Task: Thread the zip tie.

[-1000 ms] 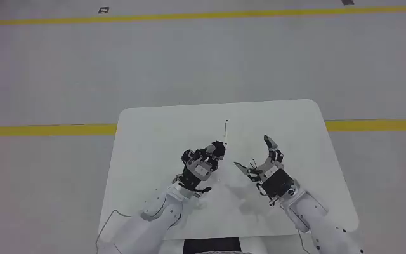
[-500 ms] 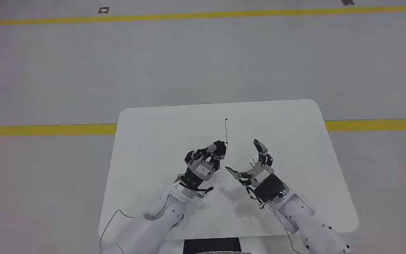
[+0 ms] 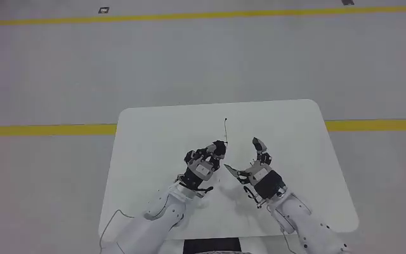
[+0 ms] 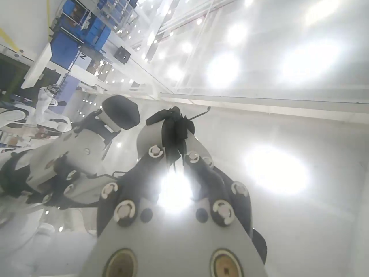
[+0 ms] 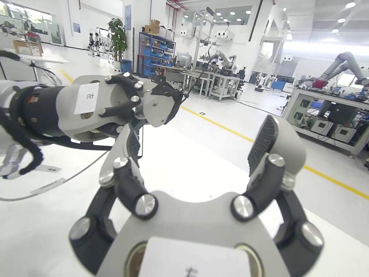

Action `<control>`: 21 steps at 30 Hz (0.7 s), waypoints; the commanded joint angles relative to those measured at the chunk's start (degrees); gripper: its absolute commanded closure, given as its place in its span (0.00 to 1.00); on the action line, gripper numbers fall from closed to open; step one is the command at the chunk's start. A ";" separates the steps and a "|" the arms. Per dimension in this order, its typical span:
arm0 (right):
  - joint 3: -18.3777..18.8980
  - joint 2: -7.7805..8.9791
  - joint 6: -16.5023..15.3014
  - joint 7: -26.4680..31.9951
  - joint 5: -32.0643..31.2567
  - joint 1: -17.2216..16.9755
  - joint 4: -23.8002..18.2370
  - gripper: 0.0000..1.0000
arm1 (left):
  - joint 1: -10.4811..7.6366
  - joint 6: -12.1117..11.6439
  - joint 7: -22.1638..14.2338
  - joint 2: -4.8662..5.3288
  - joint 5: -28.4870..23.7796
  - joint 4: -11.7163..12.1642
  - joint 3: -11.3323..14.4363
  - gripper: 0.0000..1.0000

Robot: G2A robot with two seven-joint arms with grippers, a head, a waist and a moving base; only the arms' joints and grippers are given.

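Note:
A thin black zip tie [image 3: 225, 130] stands up from my left gripper [image 3: 219, 150], which is shut on its lower part over the middle of the white table [image 3: 152, 140]. In the left wrist view the fingers [image 4: 150, 134] pinch the black strap [image 4: 174, 129], and its free end pokes out past them. My right gripper [image 3: 245, 158] is open just to the right of the left one, with nothing between its fingers. In the right wrist view its ribbed pads [image 5: 259, 138] frame only bare table and floor.
The tabletop around both arms is bare white. A grey cable [image 3: 104, 228] hangs off the near left edge. Yellow floor lines [image 3: 57, 129] run beside and beyond the table.
My right gripper has moved left, closer to the left gripper, and stayed open. The left gripper and the zip tie have kept still.

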 commanded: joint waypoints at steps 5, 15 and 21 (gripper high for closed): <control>-0.25 -0.59 0.32 0.36 1.76 0.42 0.25 0.50 | 0.00 0.00 0.00 0.00 0.00 0.00 0.00 1.00; -1.21 -1.52 1.03 0.90 1.49 1.09 0.78 0.61 | 0.00 0.00 0.00 0.00 0.00 0.00 0.00 1.00; -1.48 -1.98 0.64 1.22 1.67 1.36 0.89 0.62 | 0.00 0.00 0.00 0.00 0.00 0.00 0.00 1.00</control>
